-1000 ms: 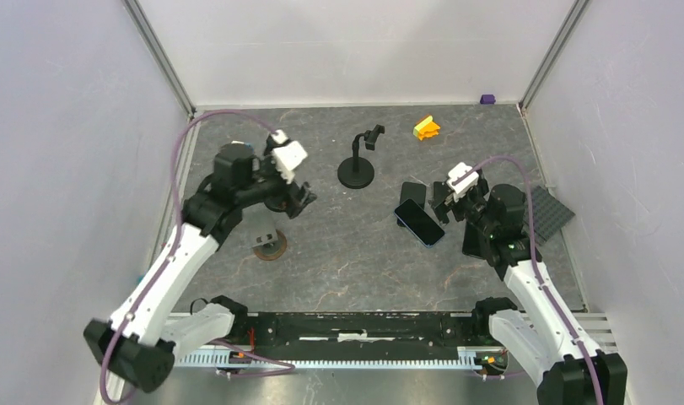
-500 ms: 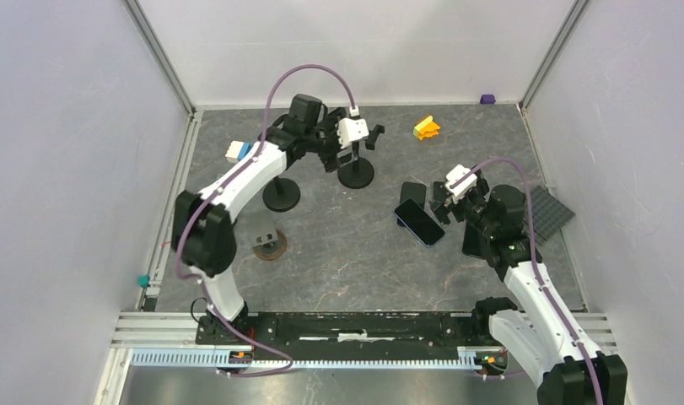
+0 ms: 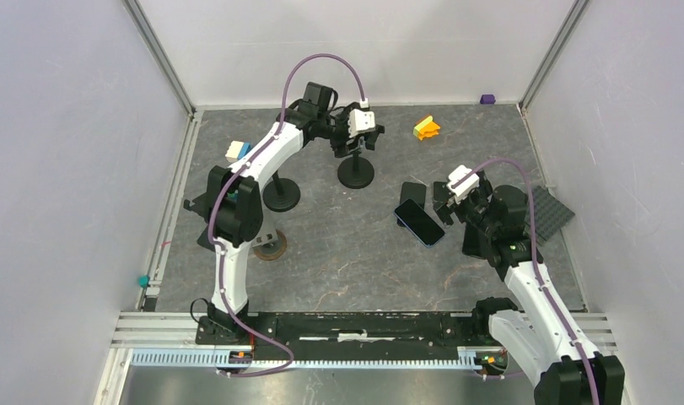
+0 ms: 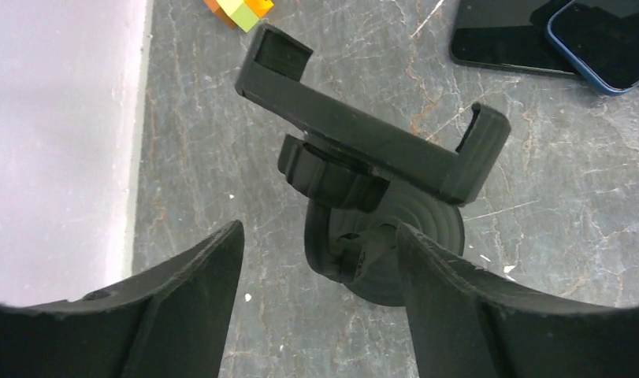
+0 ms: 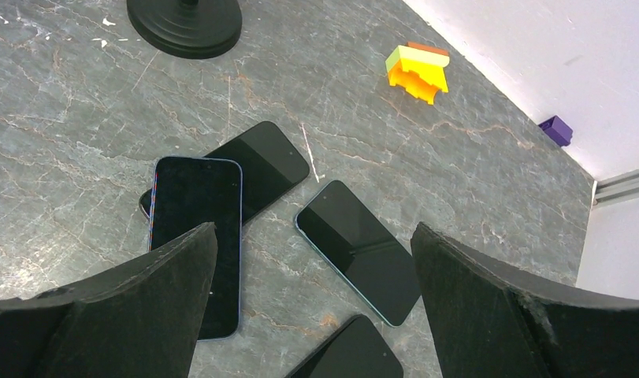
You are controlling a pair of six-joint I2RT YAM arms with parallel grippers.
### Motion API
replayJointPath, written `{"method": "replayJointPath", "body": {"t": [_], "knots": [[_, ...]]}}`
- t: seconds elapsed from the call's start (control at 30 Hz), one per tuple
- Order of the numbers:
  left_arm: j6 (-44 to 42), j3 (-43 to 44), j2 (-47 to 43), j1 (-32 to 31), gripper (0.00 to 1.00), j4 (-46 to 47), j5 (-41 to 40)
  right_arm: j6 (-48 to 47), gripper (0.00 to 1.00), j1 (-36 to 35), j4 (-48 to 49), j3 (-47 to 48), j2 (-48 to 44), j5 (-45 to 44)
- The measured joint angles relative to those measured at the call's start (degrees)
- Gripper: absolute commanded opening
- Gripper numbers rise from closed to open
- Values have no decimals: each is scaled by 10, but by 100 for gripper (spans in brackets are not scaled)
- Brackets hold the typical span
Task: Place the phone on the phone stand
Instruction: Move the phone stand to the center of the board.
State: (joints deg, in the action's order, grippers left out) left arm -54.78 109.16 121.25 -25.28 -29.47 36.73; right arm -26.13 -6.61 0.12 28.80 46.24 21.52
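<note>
The black phone stand [image 3: 356,166] stands at the far middle of the table, its empty clamp [image 4: 371,134] tilted above the round base [image 4: 422,236]. My left gripper [image 3: 356,135] is open just above and behind the clamp, and in the left wrist view [image 4: 320,236] the stand's stem sits between the jaws. My right gripper [image 3: 447,201] is open and empty above several phones lying flat: a blue-edged phone [image 5: 196,236], a black phone [image 5: 257,161] partly under it, a teal-edged phone [image 5: 359,248] and a fourth phone [image 5: 355,354].
A second black stand base [image 3: 281,194] and a small round piece [image 3: 269,245] sit at the left. A yellow-orange block [image 3: 426,127], a purple block [image 3: 487,99] and a blue-white block [image 3: 237,151] lie near the back. A dark grey mat [image 3: 551,215] lies at the right.
My left arm has swung from the left middle of the table up and right to the phone stand. The right arm has barely moved.
</note>
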Motion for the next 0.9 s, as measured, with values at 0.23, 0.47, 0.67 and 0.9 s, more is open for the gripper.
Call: {"method": "replayJointPath", "body": {"t": [0.23,0.47,0.67,0.9], "knots": [[-2,0,11,11,54,-7,39,-3,98,1,-2,-2,5,-2],[14,0,11,11,41,-5,73,-7,97,3,-2,-3,5,-4],[45,0,11,11,22,-3,86,-8,97,3,-2,-5,5,-5],[22,0,-5,11,16,-74,127,-8,97,3,-2,-5,3,-5]]}}
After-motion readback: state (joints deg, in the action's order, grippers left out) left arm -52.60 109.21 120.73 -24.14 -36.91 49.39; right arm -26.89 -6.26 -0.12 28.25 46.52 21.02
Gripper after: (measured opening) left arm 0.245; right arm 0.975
